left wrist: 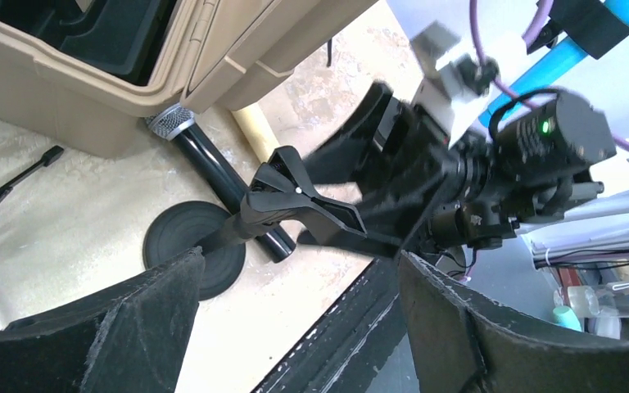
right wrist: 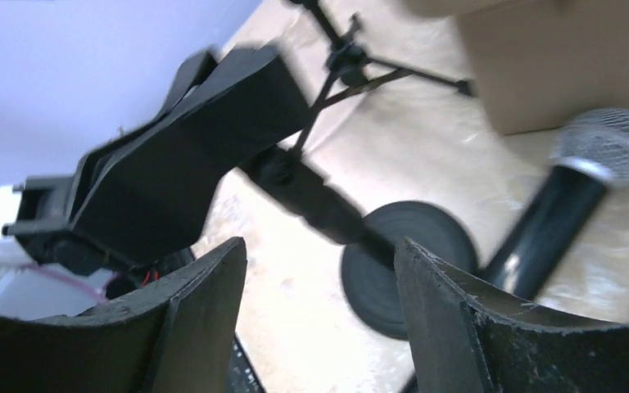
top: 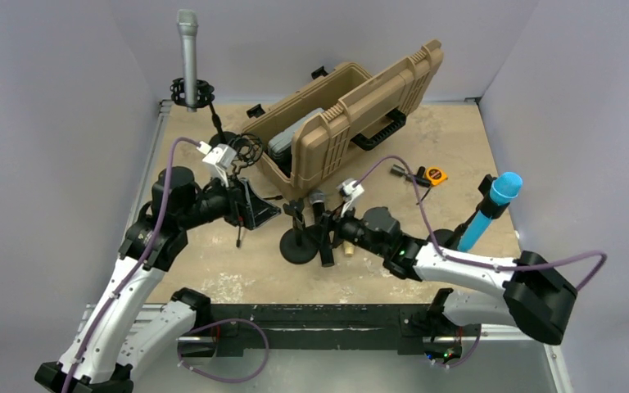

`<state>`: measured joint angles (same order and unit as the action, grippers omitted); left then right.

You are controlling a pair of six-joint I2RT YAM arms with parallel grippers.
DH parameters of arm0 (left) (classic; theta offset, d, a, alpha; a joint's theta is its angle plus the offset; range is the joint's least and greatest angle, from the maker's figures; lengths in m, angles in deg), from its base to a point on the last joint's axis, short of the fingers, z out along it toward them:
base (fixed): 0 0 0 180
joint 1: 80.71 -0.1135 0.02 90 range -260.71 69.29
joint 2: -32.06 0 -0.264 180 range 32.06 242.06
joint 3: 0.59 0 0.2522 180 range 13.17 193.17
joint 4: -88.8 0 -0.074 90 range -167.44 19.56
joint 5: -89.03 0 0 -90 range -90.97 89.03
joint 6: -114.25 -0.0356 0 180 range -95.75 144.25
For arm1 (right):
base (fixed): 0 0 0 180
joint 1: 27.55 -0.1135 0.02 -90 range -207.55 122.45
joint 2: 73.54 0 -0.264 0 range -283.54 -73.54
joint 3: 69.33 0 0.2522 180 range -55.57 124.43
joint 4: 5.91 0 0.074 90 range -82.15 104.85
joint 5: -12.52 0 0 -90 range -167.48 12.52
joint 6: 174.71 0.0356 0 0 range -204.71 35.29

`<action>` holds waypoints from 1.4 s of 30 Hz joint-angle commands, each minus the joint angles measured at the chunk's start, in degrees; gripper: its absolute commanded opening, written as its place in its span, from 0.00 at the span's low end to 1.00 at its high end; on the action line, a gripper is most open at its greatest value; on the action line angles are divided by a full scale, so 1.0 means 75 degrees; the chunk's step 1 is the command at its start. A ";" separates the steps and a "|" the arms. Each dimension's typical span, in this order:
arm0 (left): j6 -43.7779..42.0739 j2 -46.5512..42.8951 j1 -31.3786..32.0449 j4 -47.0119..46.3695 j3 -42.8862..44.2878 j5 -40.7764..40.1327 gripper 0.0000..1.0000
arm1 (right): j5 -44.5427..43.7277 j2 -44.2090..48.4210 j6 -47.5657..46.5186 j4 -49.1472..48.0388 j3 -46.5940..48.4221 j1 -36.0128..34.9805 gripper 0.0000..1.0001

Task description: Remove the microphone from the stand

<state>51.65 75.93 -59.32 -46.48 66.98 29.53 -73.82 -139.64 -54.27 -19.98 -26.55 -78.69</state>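
Black microphone [left wrist: 217,173] is lying flat just in front of the case [top: 352,115], its grille by the case wall, outside the clip of the stand [left wrist: 287,205] beside it. Left gripper [left wrist: 299,255] and right gripper [right wrist: 319,246] are hovering in front of the case, the left spread wide, the right part open, gripping nothing. Three microphones are showing: black, grey [top: 187,49] left of the case, blue [top: 500,190] to its right.
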 commanded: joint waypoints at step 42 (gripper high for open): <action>-0.1416 -0.2747 -0.0027 0.1709 0.0760 -0.3800 0.87 | -0.4819 -0.5415 -0.2796 -0.6766 0.2286 -0.2511 0.12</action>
<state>42.06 55.34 -59.32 -35.05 71.04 4.84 -106.71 -177.54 -69.83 -65.60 -14.46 -97.40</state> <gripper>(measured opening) 0.864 0.118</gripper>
